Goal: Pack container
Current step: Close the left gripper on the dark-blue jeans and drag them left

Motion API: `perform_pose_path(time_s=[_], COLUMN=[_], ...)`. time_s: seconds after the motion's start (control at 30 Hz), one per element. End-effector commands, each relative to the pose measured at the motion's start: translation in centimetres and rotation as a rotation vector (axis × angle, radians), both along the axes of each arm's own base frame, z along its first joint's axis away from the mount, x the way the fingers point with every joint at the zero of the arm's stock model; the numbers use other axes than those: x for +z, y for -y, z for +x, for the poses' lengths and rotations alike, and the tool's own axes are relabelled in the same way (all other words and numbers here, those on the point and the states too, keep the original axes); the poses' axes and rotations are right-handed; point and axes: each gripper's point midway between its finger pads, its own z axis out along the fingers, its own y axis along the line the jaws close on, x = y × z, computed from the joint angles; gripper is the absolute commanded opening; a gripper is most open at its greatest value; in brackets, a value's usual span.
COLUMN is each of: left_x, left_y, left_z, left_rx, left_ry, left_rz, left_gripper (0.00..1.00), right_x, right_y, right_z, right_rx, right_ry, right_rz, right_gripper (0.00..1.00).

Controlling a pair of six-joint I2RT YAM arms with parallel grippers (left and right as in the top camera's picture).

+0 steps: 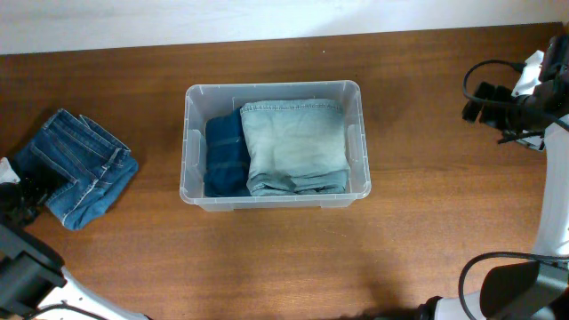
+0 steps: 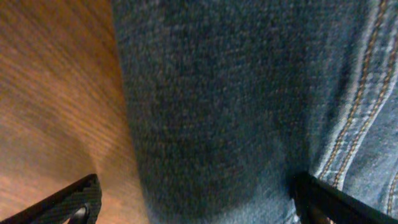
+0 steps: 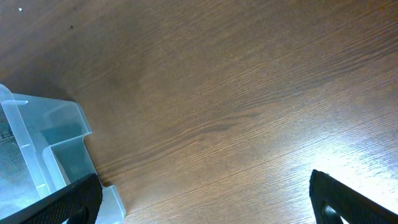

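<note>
At the centre of the brown wooden table [image 1: 400, 240] stands the large clear plastic rectangular container [image 1: 267, 87] with rounded corners and a rolled rim. Two folded garments lie side by side inside it, touching: a pale, light-blue pair of denim jeans [image 1: 293, 147] fills the right and middle part, and a darker blue folded denim piece [image 1: 226, 156] sits against the left wall. Well apart from the container, near the table's left edge, lies a loosely folded mid-blue pair of jeans with tan stitching [image 1: 80, 178]. The left gripper [image 2: 199, 208] is down at this pair with its jaws spread wide and gripping nothing; in the left wrist view one black finger [image 2: 68, 202] is over bare wood and the other [image 2: 336, 202] over the denim. The right gripper [image 1: 484, 100] hangs over bare wood to the right of the container, jaws likewise fully released and empty, with a corner of the container at the left of its wrist view.
</note>
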Motion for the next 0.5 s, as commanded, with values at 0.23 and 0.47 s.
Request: perform_pose_path(time_s=[0.23,0.47], left_x=[-3.4,-3.2], left_y=[1.1,1.6], left_z=[-0.8,-0.4], left_rx=[0.007,0.001], left_ry=[-0.019,0.005], left_rz=[-0.040,-0.067], left_gripper=[0.55,0.27], right_x=[0.5,0.5], right_y=[0.1,0.1], right_z=[-0.1,-0.1], right_rx=[-0.002,-0.002], right_ry=[0.012,0.011], right_rz=[-0.007,-0.007], right_gripper=[0.98,0.99])
